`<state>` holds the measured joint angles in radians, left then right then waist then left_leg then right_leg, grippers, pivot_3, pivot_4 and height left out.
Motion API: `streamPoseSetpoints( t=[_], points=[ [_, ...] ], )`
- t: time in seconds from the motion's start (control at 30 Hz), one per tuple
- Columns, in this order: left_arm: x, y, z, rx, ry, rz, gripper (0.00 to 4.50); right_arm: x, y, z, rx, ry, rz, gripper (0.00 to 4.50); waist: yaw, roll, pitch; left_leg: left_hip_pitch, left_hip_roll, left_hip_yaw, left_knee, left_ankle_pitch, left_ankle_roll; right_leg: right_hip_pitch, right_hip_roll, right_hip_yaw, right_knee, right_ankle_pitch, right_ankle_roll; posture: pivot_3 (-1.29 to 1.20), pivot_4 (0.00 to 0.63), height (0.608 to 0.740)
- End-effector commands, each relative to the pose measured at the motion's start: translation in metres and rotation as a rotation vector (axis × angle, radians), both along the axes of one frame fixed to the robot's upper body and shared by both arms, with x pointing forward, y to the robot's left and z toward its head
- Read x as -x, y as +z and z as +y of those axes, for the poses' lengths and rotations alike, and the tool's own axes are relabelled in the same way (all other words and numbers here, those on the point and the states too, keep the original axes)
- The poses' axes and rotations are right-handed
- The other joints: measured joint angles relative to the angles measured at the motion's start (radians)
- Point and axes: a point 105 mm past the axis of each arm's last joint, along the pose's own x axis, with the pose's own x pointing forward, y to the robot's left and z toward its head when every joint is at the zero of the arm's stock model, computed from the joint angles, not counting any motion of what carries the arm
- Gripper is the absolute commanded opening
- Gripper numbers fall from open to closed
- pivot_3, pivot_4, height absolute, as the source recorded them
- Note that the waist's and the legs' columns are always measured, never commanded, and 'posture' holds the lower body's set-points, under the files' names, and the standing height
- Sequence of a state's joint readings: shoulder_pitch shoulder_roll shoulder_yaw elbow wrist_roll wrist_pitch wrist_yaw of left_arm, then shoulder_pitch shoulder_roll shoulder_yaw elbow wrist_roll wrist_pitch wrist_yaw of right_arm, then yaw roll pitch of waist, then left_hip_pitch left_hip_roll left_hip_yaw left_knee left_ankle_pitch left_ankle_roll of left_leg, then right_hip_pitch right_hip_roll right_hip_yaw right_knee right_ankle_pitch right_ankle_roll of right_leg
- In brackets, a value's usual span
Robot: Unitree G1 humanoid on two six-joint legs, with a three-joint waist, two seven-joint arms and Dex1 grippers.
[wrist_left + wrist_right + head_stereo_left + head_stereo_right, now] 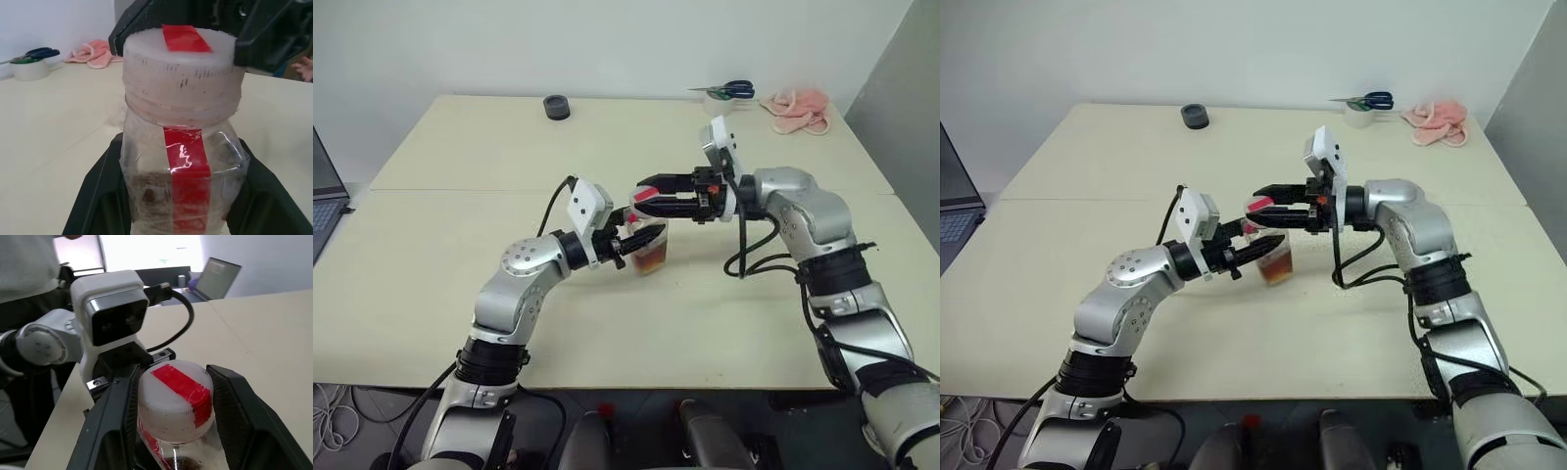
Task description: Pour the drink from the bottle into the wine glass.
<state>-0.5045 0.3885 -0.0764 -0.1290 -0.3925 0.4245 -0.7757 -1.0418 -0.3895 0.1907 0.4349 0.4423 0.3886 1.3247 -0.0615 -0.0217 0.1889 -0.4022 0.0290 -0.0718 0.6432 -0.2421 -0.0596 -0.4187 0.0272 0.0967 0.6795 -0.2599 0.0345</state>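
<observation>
Between the fingers of the left gripper (641,241) sat the bottle (183,161), its squarish body clamped tight by jaws nearly closed on it, held well above the table (460,284). The right gripper (171,401) had its jaws part-open, one finger on each side of the cap (177,399); whether they actually pressed on it could not be told. Some amber drink (649,259) lay low in the bottle.

Risks, as a judgement: if the right jaws squeezed off-centre, the cap could slip rather than turn; a hard twist could rotate the bottle within the left jaws or tip it, spilling the drink once the seal broke.

Counted: one bottle, one cap, two grippers, one scissors (729,90), one pink cloth (800,108), one dark round object (556,107)
</observation>
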Motion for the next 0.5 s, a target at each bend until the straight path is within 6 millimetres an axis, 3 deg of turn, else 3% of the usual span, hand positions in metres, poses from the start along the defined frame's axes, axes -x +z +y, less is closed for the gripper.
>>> streamPoseSetpoints(
  t=[0.03,0.4,0.5],
  points=[
    [0.0102,0.0257,-0.0032,0.039,-0.03,-0.091,1.91,-0.0053,0.0017,0.0023,0.058,0.061,-0.085,1.81,-0.002,0.0,0.0,0.0,0.0,0.0,0.0,0.0,0.0,0.0,0.0,0.0,0.0,0.0,0.0,0.0,0.15,0.74],
    [0.0106,0.0282,-0.0007,0.039,-0.015,-0.095,1.91,-0.0119,-0.0027,-0.0057,0.107,0.079,-0.061,1.81,0.002,0.0,0.0,0.0,-0.001,0.0,0.0,0.0,0.0,0.0,-0.002,-0.001,0.001,0.001,-0.001,0.0,0.15,0.74],
    [0.0096,0.0286,-0.0014,0.039,-0.021,-0.094,1.9,-0.0117,0.0004,-0.0065,0.1,0.065,-0.067,2.84,0.003,0.0,0.0,0.0,-0.001,-0.001,0.0,0.0,0.0,0.0,-0.002,-0.001,0.001,0.001,-0.001,0.0,0.15,0.74]
  ],
)
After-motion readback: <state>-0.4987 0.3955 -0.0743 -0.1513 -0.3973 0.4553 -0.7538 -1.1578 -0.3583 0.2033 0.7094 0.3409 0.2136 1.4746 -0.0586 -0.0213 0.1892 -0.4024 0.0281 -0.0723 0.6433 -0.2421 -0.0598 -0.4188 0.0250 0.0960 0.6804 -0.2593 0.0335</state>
